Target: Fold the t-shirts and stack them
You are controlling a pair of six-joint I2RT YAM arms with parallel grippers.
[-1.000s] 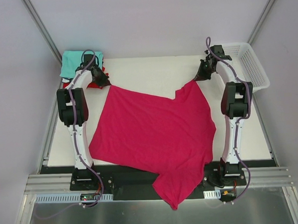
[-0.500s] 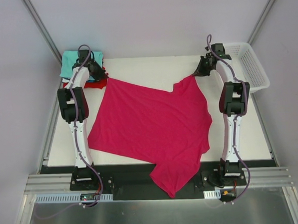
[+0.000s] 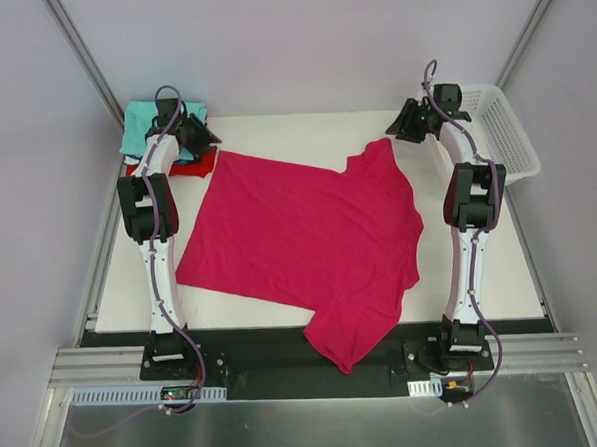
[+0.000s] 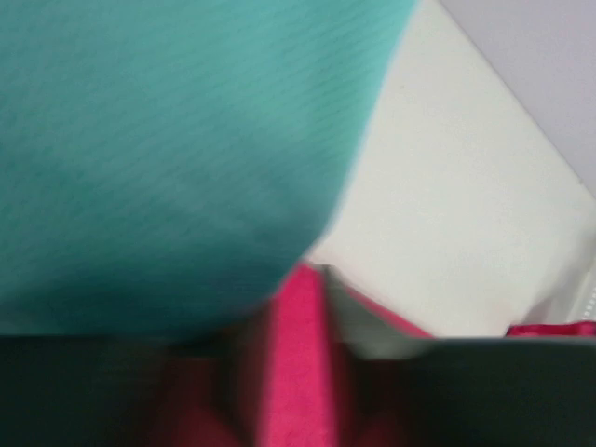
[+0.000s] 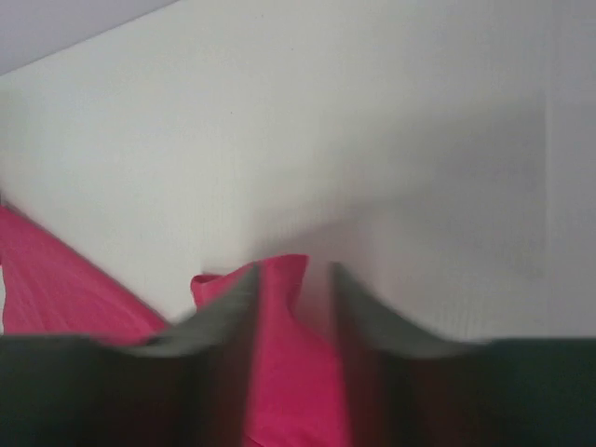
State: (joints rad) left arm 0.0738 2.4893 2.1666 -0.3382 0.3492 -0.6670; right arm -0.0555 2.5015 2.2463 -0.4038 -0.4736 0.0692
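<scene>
The large magenta-pink t-shirt (image 3: 309, 238) lies spread flat over the middle of the table, with one sleeve (image 3: 350, 346) hanging over the near edge. My left gripper (image 3: 210, 145) is at its far left corner, and its opening jaws have let go of the pink cloth (image 4: 298, 372). My right gripper (image 3: 394, 135) is at the far right corner, with its opening fingers clear of the pink cloth (image 5: 284, 372). A folded teal t-shirt (image 3: 138, 127) and a red one (image 3: 190, 167) lie at the far left corner, and the teal one (image 4: 168, 140) is close under the left wrist.
A white mesh basket (image 3: 504, 123) stands at the far right corner, just behind the right arm. Bare table (image 3: 304, 131) shows beyond the shirt's far edge. Grey walls enclose the table on three sides.
Both grippers have moved toward the far edge, drawing the pink t-shirt away from me. It now lies flatter, and less of it hangs over the near edge.
</scene>
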